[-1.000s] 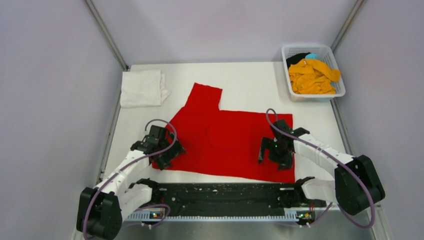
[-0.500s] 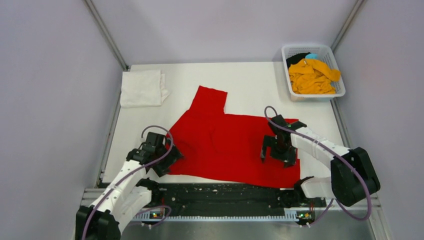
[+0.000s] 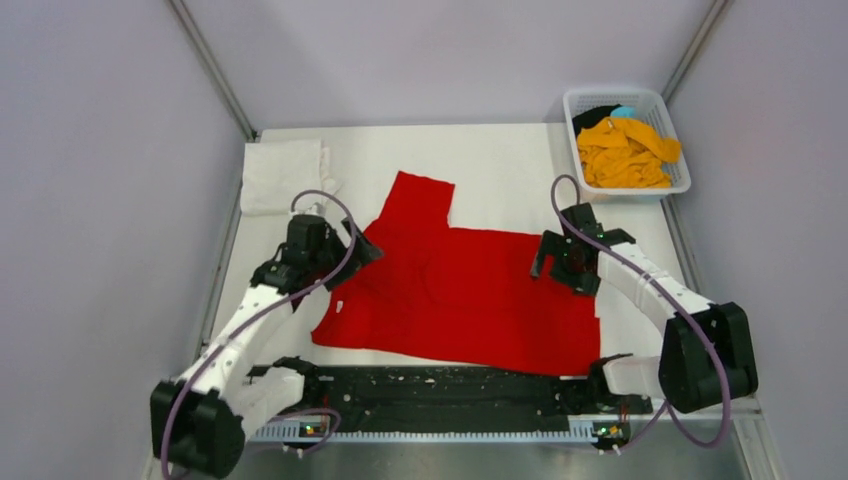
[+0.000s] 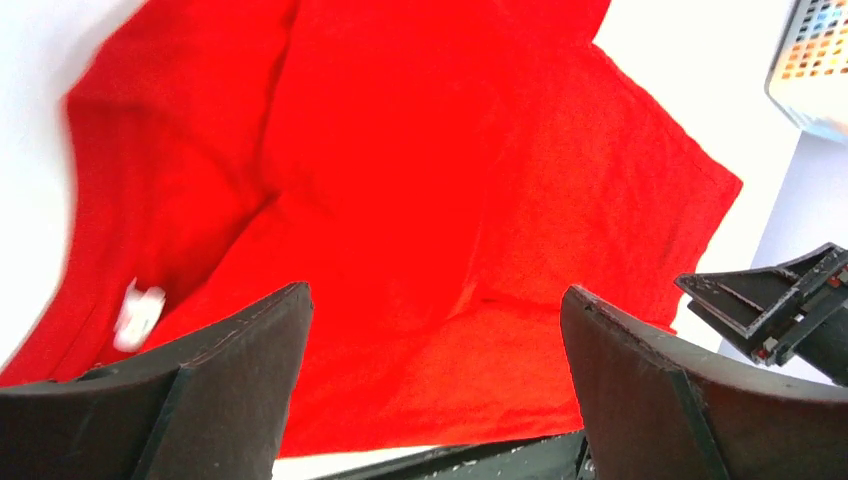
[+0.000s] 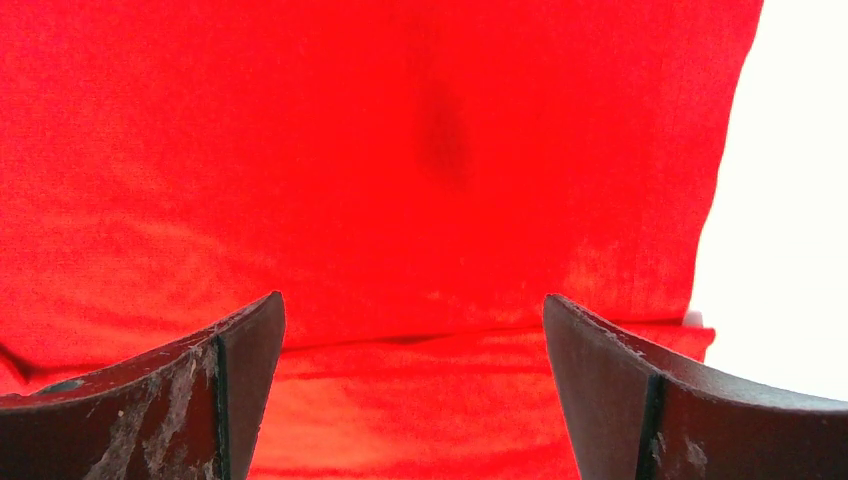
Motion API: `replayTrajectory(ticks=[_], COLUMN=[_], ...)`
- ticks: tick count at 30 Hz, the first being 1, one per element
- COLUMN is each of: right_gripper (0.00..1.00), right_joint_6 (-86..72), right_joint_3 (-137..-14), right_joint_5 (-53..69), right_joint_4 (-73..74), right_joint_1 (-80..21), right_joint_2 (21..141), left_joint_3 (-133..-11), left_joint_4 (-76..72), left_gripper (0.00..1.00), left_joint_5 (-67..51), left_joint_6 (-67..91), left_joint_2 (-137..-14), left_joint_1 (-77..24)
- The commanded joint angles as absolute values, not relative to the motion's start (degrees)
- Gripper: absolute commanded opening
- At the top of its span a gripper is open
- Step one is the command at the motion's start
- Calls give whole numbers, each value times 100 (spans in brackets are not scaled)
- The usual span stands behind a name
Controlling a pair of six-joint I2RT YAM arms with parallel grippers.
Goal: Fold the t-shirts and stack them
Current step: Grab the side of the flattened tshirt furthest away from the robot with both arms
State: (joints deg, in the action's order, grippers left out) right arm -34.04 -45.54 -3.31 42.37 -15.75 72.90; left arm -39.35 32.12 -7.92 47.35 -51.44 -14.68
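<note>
The red t-shirt (image 3: 460, 290) lies flat on the bench (image 3: 500, 170).
The left pincer (image 3: 352, 252) hangs over its left edge and the right pincer (image 3: 556, 266) over its right edge, both spread wide and holding nothing.

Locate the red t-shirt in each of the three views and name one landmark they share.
Top external: the red t-shirt lies spread out mid-picture.
Left wrist: the red t-shirt fills most of the picture, rumpled at the left.
Right wrist: the red t-shirt fills all but the right edge.
Shared landmark: the white table bordering the shirt, seen top right in left wrist and at the right edge in right wrist.
</note>
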Motion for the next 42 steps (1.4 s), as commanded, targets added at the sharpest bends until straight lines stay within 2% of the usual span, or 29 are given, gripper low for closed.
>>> replayTrajectory(ticks=[1, 5, 12, 20, 28, 31, 35, 42], right_gripper=[99, 99, 99, 99, 99, 99, 99, 99], right_joint_6=[-3348, -3356, -3262, -3187, -3236, -3239, -3278, -3213], right_joint_3=[-4501, -4505, -4841, -5249, -5495, -5680, -5928, -6263], right_joint_5=[-721, -965, -935, -822, -748, -994, -1227, -1582], right_joint_4=[3062, 2507, 1896, 1689, 1689, 1773, 1807, 1844], right_joint_1=[-1493, -1479, -1475, -1477, -1477, -1466, -1362, -1186], right_joint_2=[7636, 8042, 8817, 9429, 9379, 9234, 8993, 9125], left_joint_3=[-4260, -4691, -4469, -3575, -3445, -3919, -5139, -7621], left_joint_4=[1296, 970, 1330, 1737, 1842, 1650, 1671, 2113], left_gripper=[99, 99, 99, 99, 99, 99, 99, 99], left_joint_5=[-1596, -1611, -661, 34, 166, -163, -277, 350], left_joint_6=[4235, 4017, 4081, 4617, 4780, 4497, 4026, 2949], left_joint_2=[-6756, -7974, -8680, -8119, -7549, -7624, -8095, -9874], left_joint_1=[-1537, -1666, -1623, -1574, -1573, -1570, -1581, -1572])
